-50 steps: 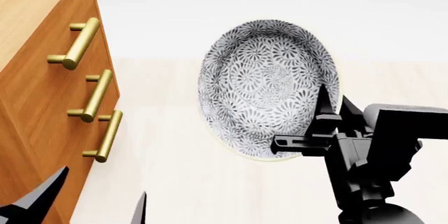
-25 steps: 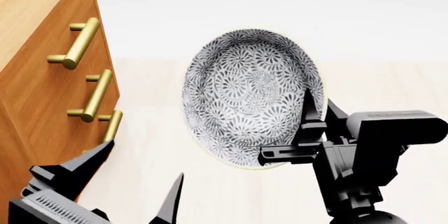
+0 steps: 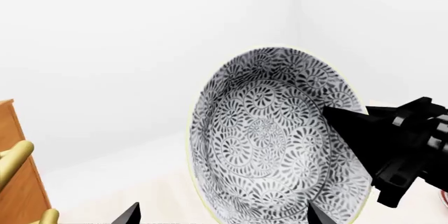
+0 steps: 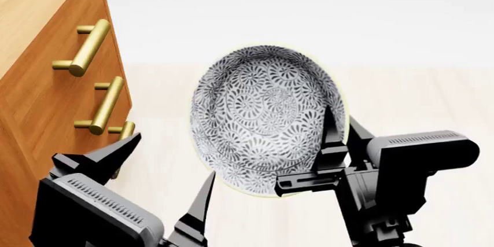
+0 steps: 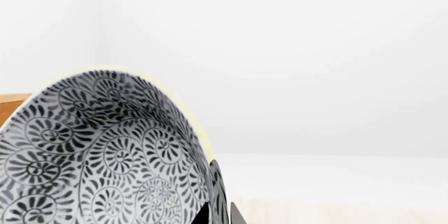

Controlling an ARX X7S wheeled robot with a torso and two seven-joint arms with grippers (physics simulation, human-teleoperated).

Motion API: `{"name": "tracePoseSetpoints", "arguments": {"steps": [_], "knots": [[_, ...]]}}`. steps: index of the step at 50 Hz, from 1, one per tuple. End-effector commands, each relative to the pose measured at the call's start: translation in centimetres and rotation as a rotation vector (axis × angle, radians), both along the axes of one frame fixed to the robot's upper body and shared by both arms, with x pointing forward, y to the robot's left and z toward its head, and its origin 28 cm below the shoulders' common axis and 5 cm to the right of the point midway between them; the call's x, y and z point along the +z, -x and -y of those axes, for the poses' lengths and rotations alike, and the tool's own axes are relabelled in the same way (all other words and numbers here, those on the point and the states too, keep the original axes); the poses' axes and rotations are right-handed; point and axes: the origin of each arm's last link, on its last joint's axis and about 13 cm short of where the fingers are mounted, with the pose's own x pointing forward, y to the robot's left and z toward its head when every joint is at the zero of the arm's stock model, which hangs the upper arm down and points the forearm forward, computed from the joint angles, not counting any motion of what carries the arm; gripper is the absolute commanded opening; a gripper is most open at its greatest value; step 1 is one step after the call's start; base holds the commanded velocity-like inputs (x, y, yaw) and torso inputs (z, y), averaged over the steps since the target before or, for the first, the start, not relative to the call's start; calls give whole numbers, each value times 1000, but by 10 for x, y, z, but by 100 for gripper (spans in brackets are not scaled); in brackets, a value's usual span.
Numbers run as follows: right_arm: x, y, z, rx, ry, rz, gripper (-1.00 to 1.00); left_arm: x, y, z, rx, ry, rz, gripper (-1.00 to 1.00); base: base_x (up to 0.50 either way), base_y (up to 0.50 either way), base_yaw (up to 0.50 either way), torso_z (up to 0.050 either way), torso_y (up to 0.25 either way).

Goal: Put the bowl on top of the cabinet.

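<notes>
Midway: my right gripper (image 4: 332, 137) pinches the rim of the deep grey-black floral ceramic bowl (image 4: 262, 117), held aloft and tilted beside the orange-brown wood-grain cabinet (image 4: 39, 73). My left gripper (image 4: 166, 166) hangs spread, empty. Placing on top remains.

pale wood-look floor (image 4: 432, 96) (light planks) below plain white wall (image 4: 309, 10); nothing more discernible.

No text, label, brand, number or sign can be read anywhere in these views. The deep round ceramic bowl with grey-black floral pattern (image 4: 262, 114) bears only ornament, and the orange-brown wood-grain cabinet with brass bar handles (image 4: 39, 79) shows plain grain and no lettering.
</notes>
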Motion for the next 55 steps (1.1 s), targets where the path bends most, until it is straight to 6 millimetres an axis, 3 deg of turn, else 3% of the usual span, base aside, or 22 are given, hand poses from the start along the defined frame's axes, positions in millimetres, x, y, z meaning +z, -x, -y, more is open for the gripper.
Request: {"name": "tracePoseSetpoints", "arguments": {"steps": [1, 12, 19, 34, 55], "knots": [[1, 2, -1, 3, 35, 30, -100, 6, -14, 1, -22, -6, -33, 100, 0, 0, 0, 0, 0], [-1, 8, 1, 0, 48, 40, -100, 10, -30, 1, -18, -22, -72, 100, 0, 0, 0, 0, 1], [-1, 9, 1, -1, 53, 43, -100, 16, -45, -1, -80, 59, -183, 100, 0, 0, 0, 0, 0], [-7, 9, -3, 6, 74, 45, -100, 21, -49, -3, -152, 107, -294, 100, 0, 0, 0, 1, 1], [-8, 13, 1, -1, 74, 46, -100, 26, -51, -6, -115, 95, -260, 100, 0, 0, 0, 0, 0]]}}
